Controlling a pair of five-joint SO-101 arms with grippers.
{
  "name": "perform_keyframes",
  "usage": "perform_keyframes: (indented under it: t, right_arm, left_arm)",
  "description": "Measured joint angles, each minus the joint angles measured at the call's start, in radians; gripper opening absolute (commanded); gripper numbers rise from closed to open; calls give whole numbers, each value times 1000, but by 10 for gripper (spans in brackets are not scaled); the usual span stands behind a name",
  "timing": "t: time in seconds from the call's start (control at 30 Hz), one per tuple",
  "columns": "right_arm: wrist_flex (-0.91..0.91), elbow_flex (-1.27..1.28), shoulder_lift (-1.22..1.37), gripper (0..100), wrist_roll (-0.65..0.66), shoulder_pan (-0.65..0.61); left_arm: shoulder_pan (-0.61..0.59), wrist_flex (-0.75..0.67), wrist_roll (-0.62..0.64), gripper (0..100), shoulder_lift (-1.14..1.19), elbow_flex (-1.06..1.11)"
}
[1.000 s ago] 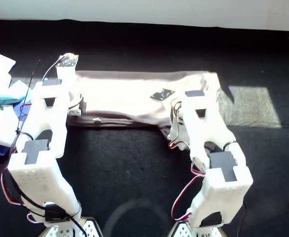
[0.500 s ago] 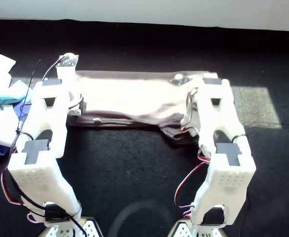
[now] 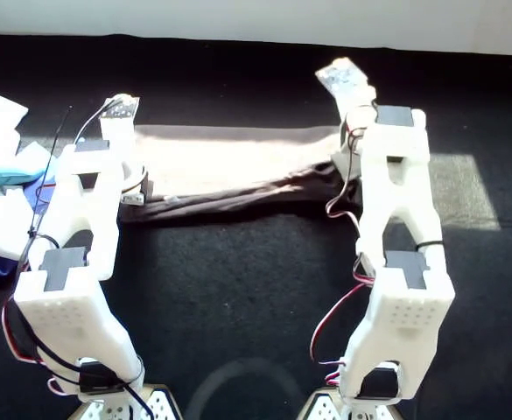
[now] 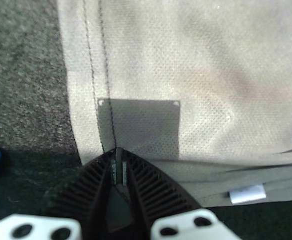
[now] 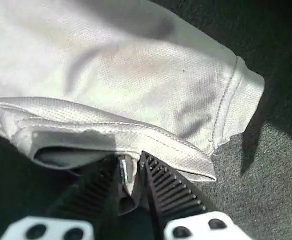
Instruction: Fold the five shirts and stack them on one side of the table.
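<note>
Shirt: the beige shirt (image 3: 229, 162) lies spread across the far middle of your dark worktop (image 3: 238, 289), lit by sun. Its near edge bunches into a shadowed fold that runs between your two arms.
Left gripper: your left gripper (image 4: 118, 162) sits at the shirt's left end, fingers clenched on the stitched hem. The cloth there lies flat on the worktop.
Right gripper: your right gripper (image 5: 131, 167) is at the shirt's right end, fingers grasping a doubled layer of cloth beside the sleeve (image 5: 230, 95). The held edge hangs in loose folds.
In the way: in the high view your right arm (image 3: 391, 192) covers the shirt's right end, and your left arm (image 3: 89, 192) covers its left near corner, so you cannot see either grip from above.
On the shirt: a small white tag (image 4: 246, 195) sticks out of the folded near edge, close to the left gripper. A square shadow (image 4: 141, 127) falls on the cloth just ahead of those fingers.
Around: a heap of garments (image 3: 2, 175), white, teal and blue, sits at the worktop's left edge, just beside your left arm and apart from the shirt. A bright sun patch (image 3: 457, 188) lies on the worktop to the right of the right arm. A pale wall (image 3: 256, 17) runs along the far edge.
</note>
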Motion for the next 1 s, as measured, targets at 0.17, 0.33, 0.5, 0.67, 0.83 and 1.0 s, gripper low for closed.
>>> perform_keyframes:
  t: [0.17, 0.33, 0.5, 0.67, 0.83, 1.0]
  right_arm:
    - [-28, -64, 133, 194, -71, 5]
    - [-31, -239, 244, 194, -224, 49]
    - [15, -433, 269, 194, -376, 103]
    - [193, -588, 269, 172, -390, 101]
    - [402, -637, 269, 5, -387, 95]
    - [503, -612, 270, 5, -313, 17]
  left_arm:
    - [0, 0, 0, 8, 0, 0]
    - [0, 0, 0, 8, 0, 0]
    - [0, 0, 0, 8, 0, 0]
    - [0, 0, 0, 8, 0, 0]
    - [0, 0, 0, 8, 0, 0]
    - [0, 0, 0, 8, 0, 0]
